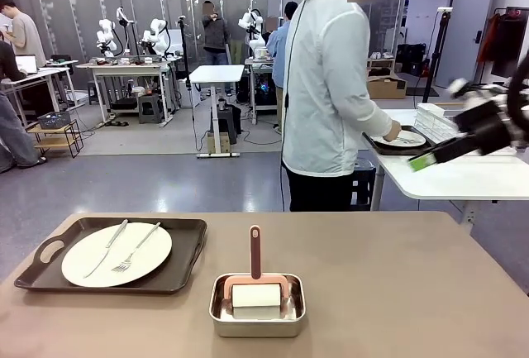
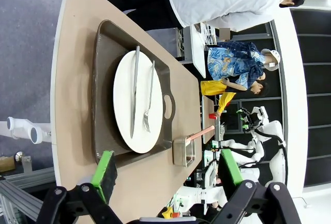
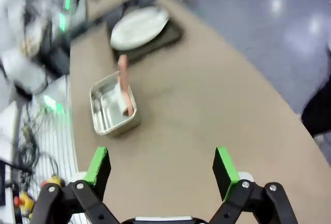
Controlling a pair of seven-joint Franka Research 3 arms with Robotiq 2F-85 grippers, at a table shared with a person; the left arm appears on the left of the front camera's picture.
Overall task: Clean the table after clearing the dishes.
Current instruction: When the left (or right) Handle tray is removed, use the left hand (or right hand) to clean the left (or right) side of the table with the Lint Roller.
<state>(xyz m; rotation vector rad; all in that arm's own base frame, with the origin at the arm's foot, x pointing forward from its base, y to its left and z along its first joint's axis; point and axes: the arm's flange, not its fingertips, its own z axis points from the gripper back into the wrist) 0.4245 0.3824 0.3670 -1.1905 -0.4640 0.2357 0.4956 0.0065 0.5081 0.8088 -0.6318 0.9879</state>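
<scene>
dark oblong tray (image 1: 188,246) lies lengthwise along the matte brown table (image 1: 397,292); round white plate (image 1: 76,260) on it, steel fork (image 1: 136,248) tines nearward. left gripper (image 2: 166,171) and right gripper (image 3: 161,166) gape wide, empty.

Steel pan (image 1: 257,326) holding pink-handled roller (image 1: 256,295), person in white jacket (image 1: 326,85), white side table (image 1: 450,183)

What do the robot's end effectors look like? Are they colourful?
Mostly black! The left end effector and the right end effector look the same: each has two chunky black fingers, joined with round silver bolts. The tips carry bright green pads, flat and rectangular.
</scene>
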